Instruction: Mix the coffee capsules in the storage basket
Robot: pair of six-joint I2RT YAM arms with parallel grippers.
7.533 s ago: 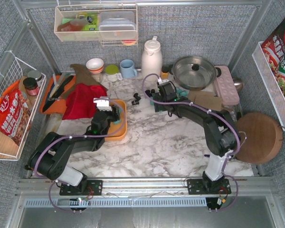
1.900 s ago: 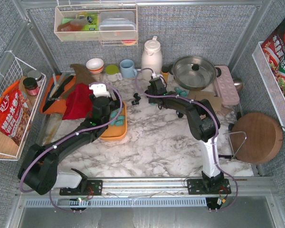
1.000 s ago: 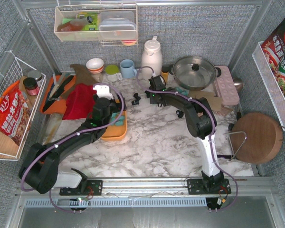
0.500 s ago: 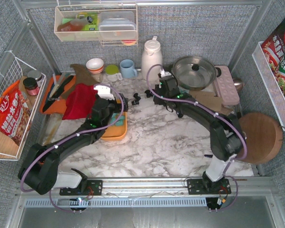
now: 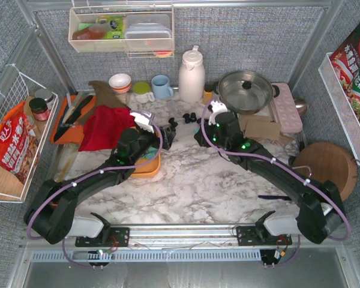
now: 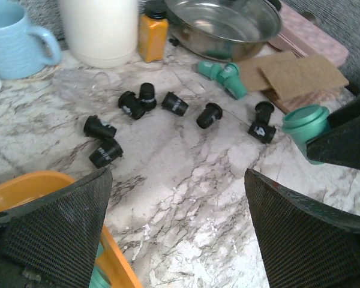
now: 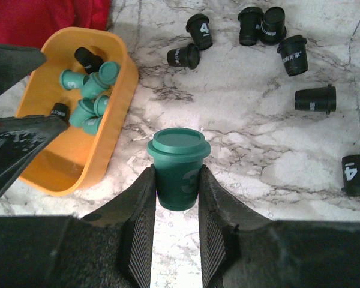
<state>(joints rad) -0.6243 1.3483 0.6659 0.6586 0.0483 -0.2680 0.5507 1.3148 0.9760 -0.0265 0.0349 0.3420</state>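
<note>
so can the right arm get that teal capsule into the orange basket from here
Probably yes. The right claw grips the teal capsule upright, and only bare marble lies between it and the orange basket. The open left claw hangs over part of the basket and could crowd the drop.

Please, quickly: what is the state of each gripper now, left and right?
Left gripper: open, holding nothing.
Right gripper: closed on a green capsule.
</note>
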